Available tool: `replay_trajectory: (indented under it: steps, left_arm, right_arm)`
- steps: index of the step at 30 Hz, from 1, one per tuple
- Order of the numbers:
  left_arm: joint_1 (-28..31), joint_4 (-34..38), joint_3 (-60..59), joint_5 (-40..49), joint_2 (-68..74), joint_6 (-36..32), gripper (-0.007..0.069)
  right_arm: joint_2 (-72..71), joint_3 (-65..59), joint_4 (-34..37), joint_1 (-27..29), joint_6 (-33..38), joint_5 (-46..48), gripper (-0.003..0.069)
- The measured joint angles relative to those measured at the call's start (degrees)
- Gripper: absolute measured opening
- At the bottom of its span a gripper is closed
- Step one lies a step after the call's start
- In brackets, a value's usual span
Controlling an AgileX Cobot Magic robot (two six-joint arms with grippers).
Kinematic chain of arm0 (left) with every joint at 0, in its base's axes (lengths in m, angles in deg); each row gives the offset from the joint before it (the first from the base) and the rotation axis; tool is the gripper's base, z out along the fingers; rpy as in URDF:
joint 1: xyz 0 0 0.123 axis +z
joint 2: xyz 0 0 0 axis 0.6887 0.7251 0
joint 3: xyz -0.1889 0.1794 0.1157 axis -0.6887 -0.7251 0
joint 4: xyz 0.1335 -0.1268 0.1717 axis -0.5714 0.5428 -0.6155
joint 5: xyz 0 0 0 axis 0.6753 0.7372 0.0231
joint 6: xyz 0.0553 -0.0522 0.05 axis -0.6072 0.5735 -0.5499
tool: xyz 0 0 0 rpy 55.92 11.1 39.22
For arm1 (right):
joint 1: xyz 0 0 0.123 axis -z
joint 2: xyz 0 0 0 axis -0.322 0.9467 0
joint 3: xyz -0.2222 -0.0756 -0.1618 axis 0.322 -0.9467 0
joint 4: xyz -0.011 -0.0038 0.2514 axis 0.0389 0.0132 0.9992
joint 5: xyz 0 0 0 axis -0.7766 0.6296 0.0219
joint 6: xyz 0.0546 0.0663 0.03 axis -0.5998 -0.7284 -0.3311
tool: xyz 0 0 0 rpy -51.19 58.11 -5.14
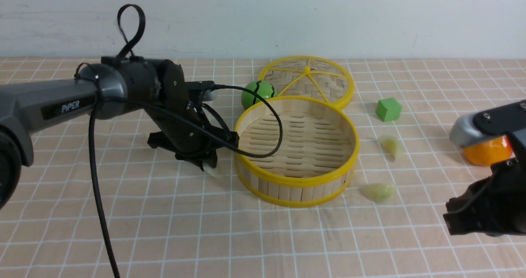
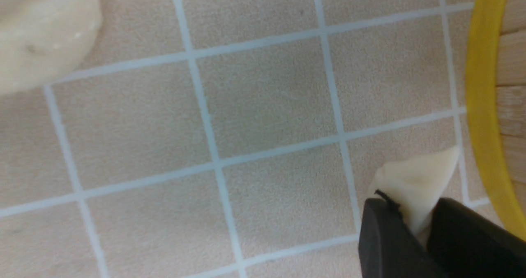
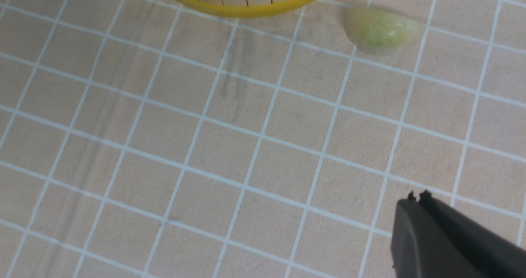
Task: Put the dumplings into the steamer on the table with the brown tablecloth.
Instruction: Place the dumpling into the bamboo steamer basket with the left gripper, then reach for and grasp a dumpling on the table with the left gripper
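Front view: dumplings (image 1: 379, 192) beside steamer (image 1: 287, 194)

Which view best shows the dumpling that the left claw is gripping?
The left wrist view: the cream dumpling sits pinched between the left claw's fingers. The front view shows only its tip under the claw; the right wrist view misses it.

Four dumplings (image 1: 378, 191); one each of steamer (image 1: 287, 189), lid (image 1: 324, 80), ball (image 1: 257, 93), cube (image 1: 388, 109), orange (image 1: 487, 152).
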Motion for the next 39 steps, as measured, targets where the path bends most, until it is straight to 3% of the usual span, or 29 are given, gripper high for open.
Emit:
replay_trajectory:
  steps: [6, 9, 13, 19, 21, 24, 27, 29, 33, 39]
  left_arm:
    - [-0.9, 0.7, 8.1, 4.1, -3.6, -0.7, 0.0127]
    - [-5.7, 0.2, 13.8, 5.2, -3.2, -1.8, 0.0126]
    - [-11.0, -6.1, 15.8, 1.1, 0.2, -1.7, 0.0125]
    - [-12.3, -16.7, 15.9, -6.2, 6.9, 0.4, 0.0126]
    - [-12.3, -17.8, 15.9, -7.4, 8.8, 0.7, 0.0151]
    - [-12.3, -18.7, 15.9, -7.7, 9.6, 2.5, 0.0279]
    - [-12.3, -20.3, 17.4, -1.9, 7.9, 5.4, 0.0444]
    - [-12.1, -23.6, 18.7, 1.6, 5.9, 6.0, 0.0491]
    - [-9.5, -29.4, 20.6, 5.5, 1.4, 8.3, 0.0516]
    - [-1.9, -27.5, 20.8, 10.7, 4.0, 6.0, 0.0503]
  right_arm:
    - [0.0, 0.0, 0.1, 0.0, 0.0, -1.0, -0.0020]
    - [0.0, 0.0, 0.2, 0.0, 0.1, -1.6, -0.0020]
    - [0.0, 0.0, 0.2, 0.0, 0.2, -1.6, -0.0020]
    - [0.0, 0.0, 0.3, 0.0, 0.2, -1.2, -0.0020]
    - [0.0, 0.0, 0.3, 0.0, 0.2, -1.1, -0.0020]
    - [0.0, 0.0, 0.3, 0.0, 0.2, -1.1, -0.0020]
    - [0.0, 0.0, 0.3, 0.0, 0.2, -1.4, -0.0020]
    - [0.0, 0.0, 0.3, 0.0, 0.2, -1.6, -0.0020]
    - [0.0, 0.0, 0.3, 0.0, 0.2, -1.6, -0.0020]
    - [0.0, 0.0, 0.3, 0.0, 0.2, -1.8, -0.0020]
